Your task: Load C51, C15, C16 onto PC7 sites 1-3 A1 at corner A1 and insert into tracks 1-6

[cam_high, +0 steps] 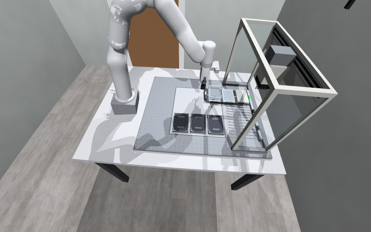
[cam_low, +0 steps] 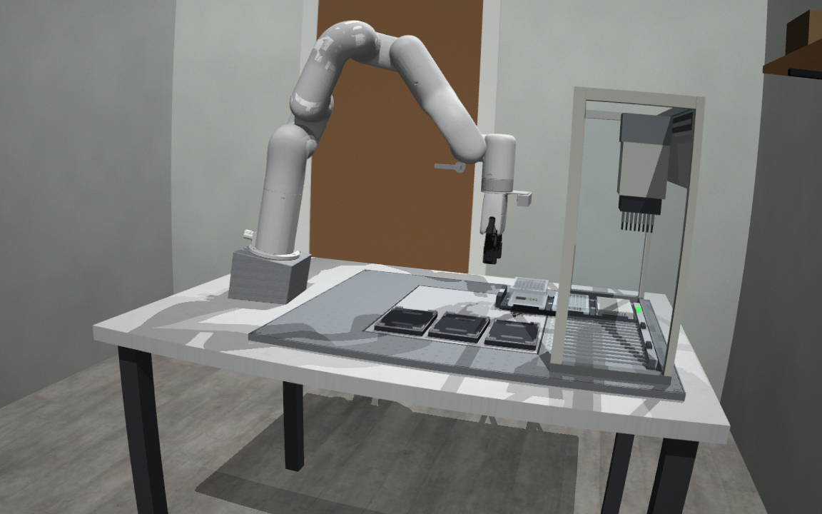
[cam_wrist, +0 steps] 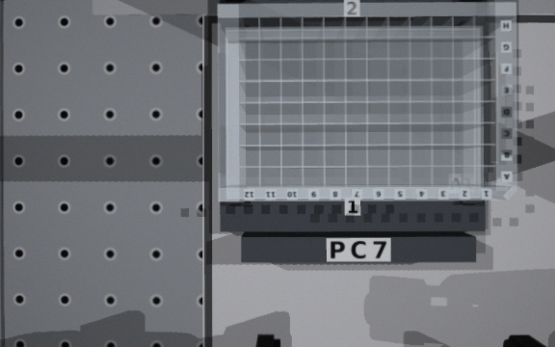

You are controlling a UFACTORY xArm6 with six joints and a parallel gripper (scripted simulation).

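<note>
— Plainly, how are the jaws set, and is anything held?

— The jaws of the gripper are spread wide and nothing is held or touched. The gripper is hung in the air above the handle end of the plate carrier PC7, well above the deck.

— Where are the task's things seen?

— PC7 is lain at the far side of the apron, its far end reached under the instrument frame. A green lamp is lit just past that end. The deep-well block C51 is seated on site 1, next to the handle, with row A and column 1 printed at the corner nearest the handle, on the right in the wrist view. Beyond it C15 and C16 are seated in line. The three dark nests are shown with nothing in them.

— And the surface and the room?

— A perforated grey deck plate is carried on a white tabletop; grey walls, a brown door and a wood-grain floor are seen around it.

— What room is left for moving?

— Bare apron is left between the carrier and the nests. On the carrier's other side the perforated plate is met directly, and the frame's back post stands close beside the carrier's middle.
</note>
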